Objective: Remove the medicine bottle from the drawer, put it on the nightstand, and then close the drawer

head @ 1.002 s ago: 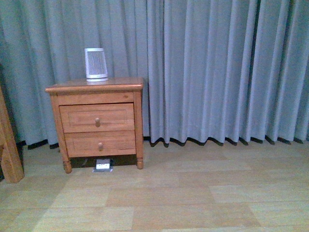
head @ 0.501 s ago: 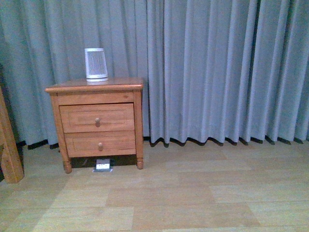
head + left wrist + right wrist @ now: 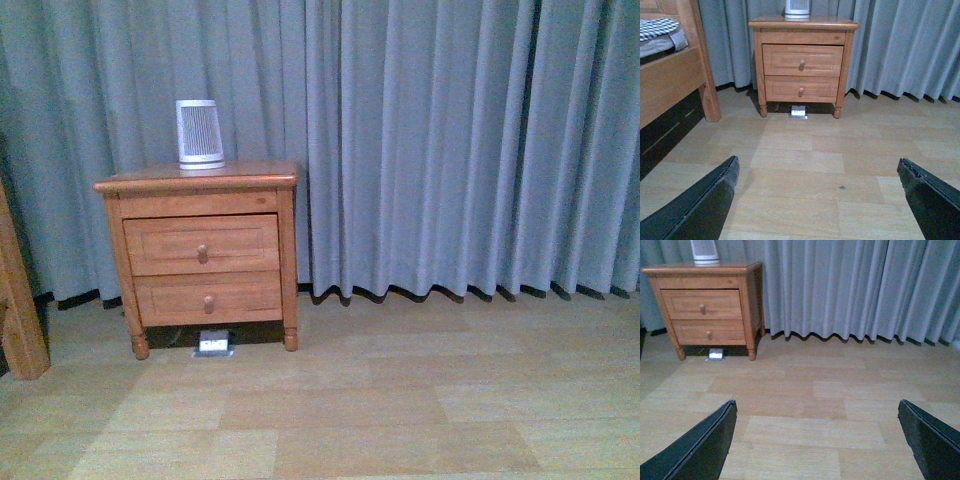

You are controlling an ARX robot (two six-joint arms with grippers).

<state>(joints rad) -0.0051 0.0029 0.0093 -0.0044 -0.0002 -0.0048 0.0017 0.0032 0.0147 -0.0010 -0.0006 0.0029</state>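
Left gripper (image 3: 816, 164) and right gripper (image 3: 816, 404) are hovering low, jaws spread wide (holding nothing), facing the nightstand (image 3: 200, 178), its drawer (image 3: 200, 243) closed.

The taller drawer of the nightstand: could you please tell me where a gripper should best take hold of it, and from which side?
Probably the round knob at the middle of the drawer front, approached straight from the front. The drawer sits shut in the nightstand, so the knob is the only part standing out to close on.
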